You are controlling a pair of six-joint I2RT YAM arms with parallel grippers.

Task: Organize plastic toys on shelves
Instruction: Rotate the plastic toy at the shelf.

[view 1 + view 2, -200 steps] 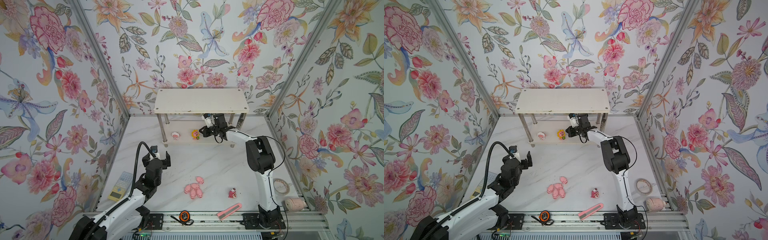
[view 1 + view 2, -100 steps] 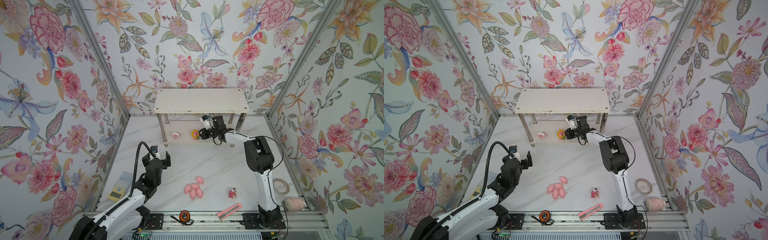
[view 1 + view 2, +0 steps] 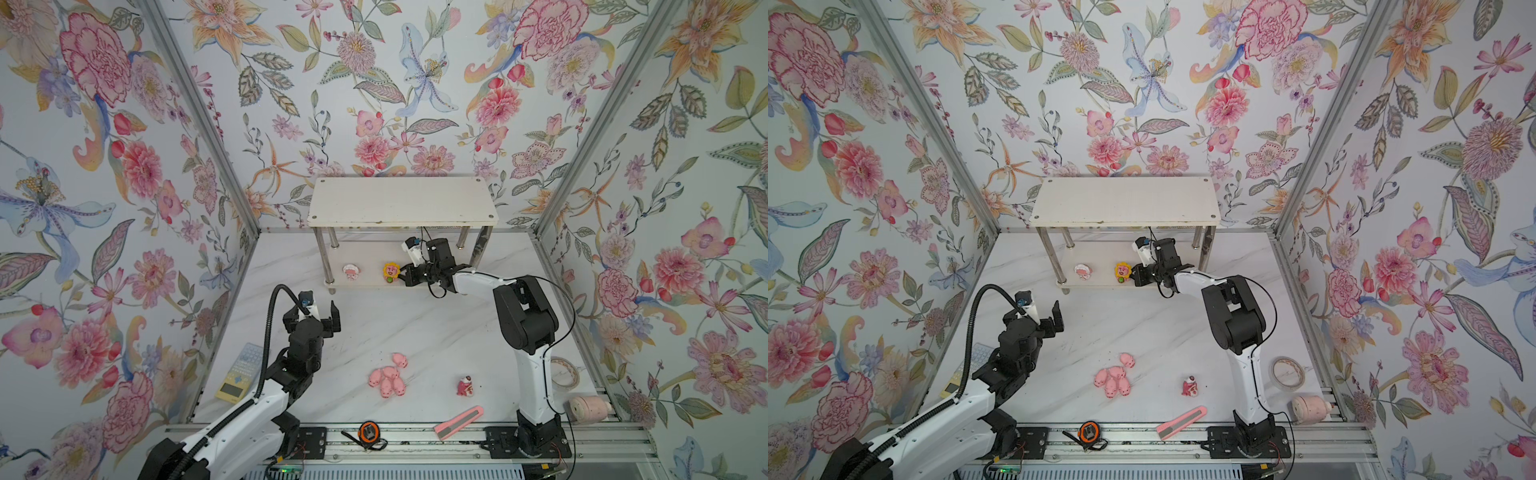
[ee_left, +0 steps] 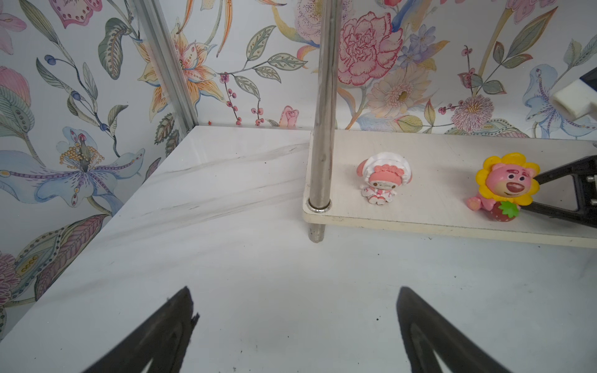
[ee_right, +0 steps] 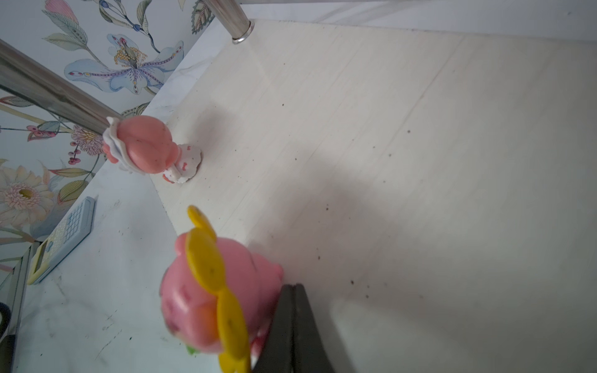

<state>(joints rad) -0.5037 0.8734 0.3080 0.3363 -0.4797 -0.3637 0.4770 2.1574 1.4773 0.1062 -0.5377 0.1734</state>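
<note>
The right gripper (image 3: 403,275), clenched on nothing, has crept along the lower shelf (image 3: 368,255) until it touches the sunflower bear (image 3: 390,271), likely nudging that already-shelved toy into place.

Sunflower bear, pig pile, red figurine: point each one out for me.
Sunflower bear (image 4: 507,185): left wrist view, on its face.
Pig pile (image 3: 387,380): a top view, on the middle pig.
Red figurine (image 3: 465,386): a top view, on its body.

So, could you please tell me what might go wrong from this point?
The shut right gripper sits right beside the sunflower bear figurine, which stands near the front edge of the lower shelf; a nudge could topple it off. The gripper works beneath the top shelf board; lifting straight up might strike it.
</note>
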